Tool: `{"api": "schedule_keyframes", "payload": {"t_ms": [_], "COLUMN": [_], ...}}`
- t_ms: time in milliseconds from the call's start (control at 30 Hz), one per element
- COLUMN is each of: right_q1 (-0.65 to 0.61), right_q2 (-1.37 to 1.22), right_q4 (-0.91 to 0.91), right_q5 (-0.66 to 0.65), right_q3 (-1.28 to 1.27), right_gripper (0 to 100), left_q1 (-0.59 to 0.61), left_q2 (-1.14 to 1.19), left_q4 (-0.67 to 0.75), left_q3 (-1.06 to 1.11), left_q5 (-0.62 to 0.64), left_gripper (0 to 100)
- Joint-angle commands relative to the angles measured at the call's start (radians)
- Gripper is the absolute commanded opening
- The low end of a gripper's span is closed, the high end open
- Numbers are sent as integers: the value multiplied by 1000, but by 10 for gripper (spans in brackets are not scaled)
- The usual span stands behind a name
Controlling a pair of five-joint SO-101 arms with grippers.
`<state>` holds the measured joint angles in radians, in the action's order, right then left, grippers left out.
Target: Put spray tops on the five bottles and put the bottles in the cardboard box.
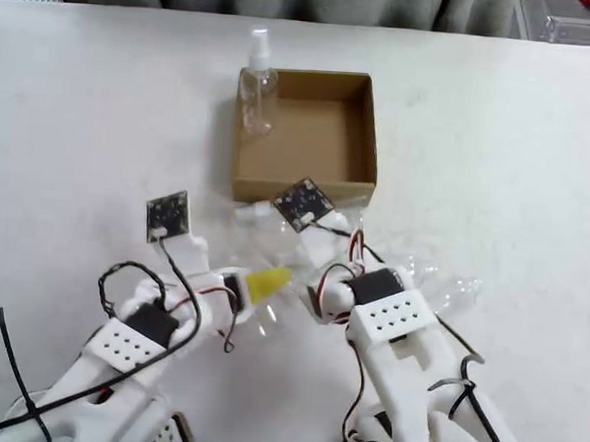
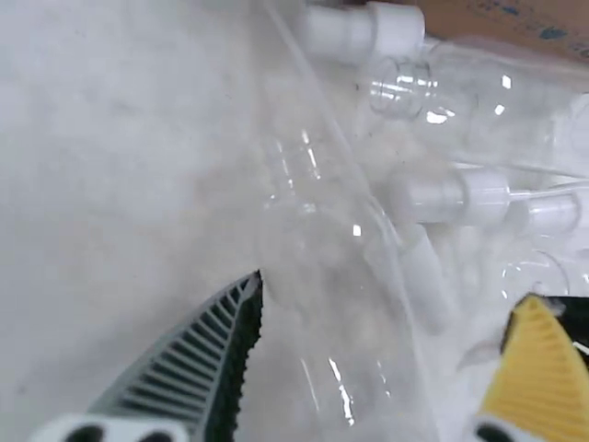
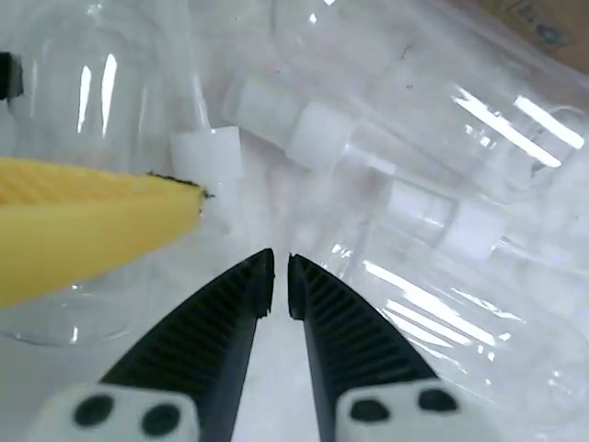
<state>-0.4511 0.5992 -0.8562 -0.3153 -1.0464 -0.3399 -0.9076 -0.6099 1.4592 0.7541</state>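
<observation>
Entry one, at the left: my left gripper (image 2: pixel 391 296), fingers wide apart, one grey ribbed finger (image 2: pixel 216 359) and one yellow finger (image 2: pixel 538 368). They straddle a clear bottle (image 2: pixel 322 276) lying on the white surface (image 1: pixel 81 118), and neither finger visibly touches it. Only the base end of that bottle is cut off, and I can see that it is uncapped. In the high view the arm covers the grey finger, and the yellow tip pokes out toward the pile. Entry two, centre: one cardboard box (image 1: pixel 257 189), open-topped, holding one standing bottle (image 1: pixel 256 88) upright in its far left corner with a fitted spray top (image 1: pixel 258 46). Entry three, between box and arms: the loose pile, clear plastic on white, which from above is little more than glints. My left wrist view adds one open-necked bottle (image 2: pixel 479 83) lying just beside the box wall. My right wrist view gives three white loose tops (image 3: pixel 207 157) and at least three bottle bodies. I cannot tell whether any of those tops is screwed on. Entry four, at the right: my right gripper (image 3: pixel 281 276), black fingers nearly tip to tip with a thin slit between them, holding nothing and poised over the pile close to the yellow finger. One further bottle (image 1: pixel 441 287) lies right of that arm. I cannot confirm the total bottle count.
</observation>
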Motion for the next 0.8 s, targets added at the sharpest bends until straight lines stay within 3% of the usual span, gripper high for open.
{"api": "schedule_keyframes", "payload": {"t_ms": [0,100,633,767], "right_q1": [-15,-15,-15,-15], "right_q2": [2,2,2,2], "right_q4": [4,4,5,5], "right_q5": [-11,-9,-5,-3], "right_q3": [9,9,9,8], "right_gripper": [15,15,15,15], "left_q1": [12,10,13,54], "left_q2": [-13,-13,-12,87], "left_q4": [14,14,23,21], "left_q3": [-38,-41,-46,-115], "left_q5": [14,14,11,15], "left_gripper": [365,317,328,328]}}
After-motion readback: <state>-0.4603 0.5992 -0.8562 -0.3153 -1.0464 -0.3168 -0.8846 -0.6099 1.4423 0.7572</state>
